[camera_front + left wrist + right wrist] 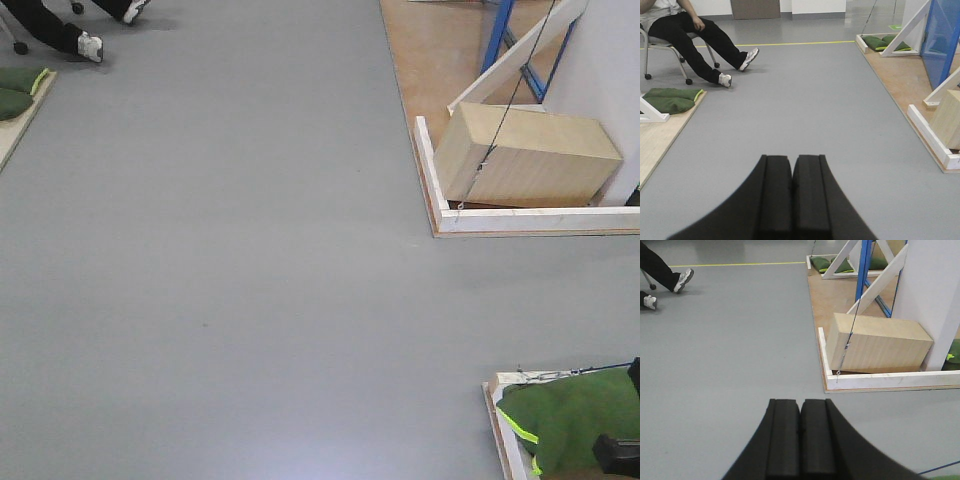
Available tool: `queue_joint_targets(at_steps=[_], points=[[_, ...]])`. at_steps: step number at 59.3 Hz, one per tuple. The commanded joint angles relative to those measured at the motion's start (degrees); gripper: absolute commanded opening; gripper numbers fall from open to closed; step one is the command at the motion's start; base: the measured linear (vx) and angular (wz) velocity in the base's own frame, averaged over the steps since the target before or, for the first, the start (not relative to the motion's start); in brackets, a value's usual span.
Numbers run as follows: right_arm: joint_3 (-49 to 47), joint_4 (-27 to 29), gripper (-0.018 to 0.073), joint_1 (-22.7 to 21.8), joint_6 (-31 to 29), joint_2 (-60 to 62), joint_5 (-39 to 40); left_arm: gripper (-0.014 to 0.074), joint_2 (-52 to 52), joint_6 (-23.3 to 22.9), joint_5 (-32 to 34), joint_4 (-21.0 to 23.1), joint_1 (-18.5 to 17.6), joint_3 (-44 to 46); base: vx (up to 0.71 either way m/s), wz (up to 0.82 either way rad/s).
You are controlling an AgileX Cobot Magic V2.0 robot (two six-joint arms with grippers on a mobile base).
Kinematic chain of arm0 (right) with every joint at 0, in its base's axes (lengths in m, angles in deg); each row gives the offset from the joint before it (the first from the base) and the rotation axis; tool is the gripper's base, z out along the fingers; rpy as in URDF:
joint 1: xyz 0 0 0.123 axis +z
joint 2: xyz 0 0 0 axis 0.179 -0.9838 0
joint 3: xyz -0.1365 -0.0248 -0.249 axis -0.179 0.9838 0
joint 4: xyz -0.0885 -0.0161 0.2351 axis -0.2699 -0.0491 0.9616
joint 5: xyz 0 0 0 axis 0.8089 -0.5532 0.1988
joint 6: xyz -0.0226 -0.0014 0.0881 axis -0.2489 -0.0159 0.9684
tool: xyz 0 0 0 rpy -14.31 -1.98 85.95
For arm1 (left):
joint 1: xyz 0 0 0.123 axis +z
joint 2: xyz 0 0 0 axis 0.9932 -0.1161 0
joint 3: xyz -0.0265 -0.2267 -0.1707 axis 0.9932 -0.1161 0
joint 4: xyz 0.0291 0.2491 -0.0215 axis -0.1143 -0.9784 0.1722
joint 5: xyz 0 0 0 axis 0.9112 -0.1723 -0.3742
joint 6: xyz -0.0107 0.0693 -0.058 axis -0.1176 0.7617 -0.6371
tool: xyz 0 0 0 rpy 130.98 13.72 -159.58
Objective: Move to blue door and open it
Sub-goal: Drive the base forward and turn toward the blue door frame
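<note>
A glossy bright-blue panel (941, 40), seemingly the blue door, stands at the far right of the left wrist view on a plywood platform. It is seen at an angle and no handle or lock shows. Thin blue frame bars show in the front view (497, 35) and in the right wrist view (865, 270). My left gripper (792, 159) is shut and empty, held over the grey floor. My right gripper (800, 402) is shut and empty, short of the platform's corner.
A wooden box (880, 347) lies in the white-edged platform corner (890, 380), with a thin cable across it. White braces (880, 275) prop the frame. A green bag (570, 415) lies near right. A seated person (695, 35) and green bags (670, 99) are at the left.
</note>
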State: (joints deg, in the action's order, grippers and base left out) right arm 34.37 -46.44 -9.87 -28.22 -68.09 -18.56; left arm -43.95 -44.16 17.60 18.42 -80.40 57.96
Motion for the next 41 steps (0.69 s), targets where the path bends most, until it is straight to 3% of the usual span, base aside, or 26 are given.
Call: queue_joint_targets(at_steps=[1, 41], points=[[-0.3, 0.0, -0.0001, 0.0, -0.1, 0.9, 4.9, 0.0073, 0.7, -0.4, 4.3, 0.1, 0.0, 1.5, 0.00, 0.00], [-0.3, 0.0, -0.0001, 0.0, -0.1, 1.1, 4.9, 0.0073, 0.8, -0.4, 4.2, 0.1, 0.0, 1.5, 0.00, 0.01]])
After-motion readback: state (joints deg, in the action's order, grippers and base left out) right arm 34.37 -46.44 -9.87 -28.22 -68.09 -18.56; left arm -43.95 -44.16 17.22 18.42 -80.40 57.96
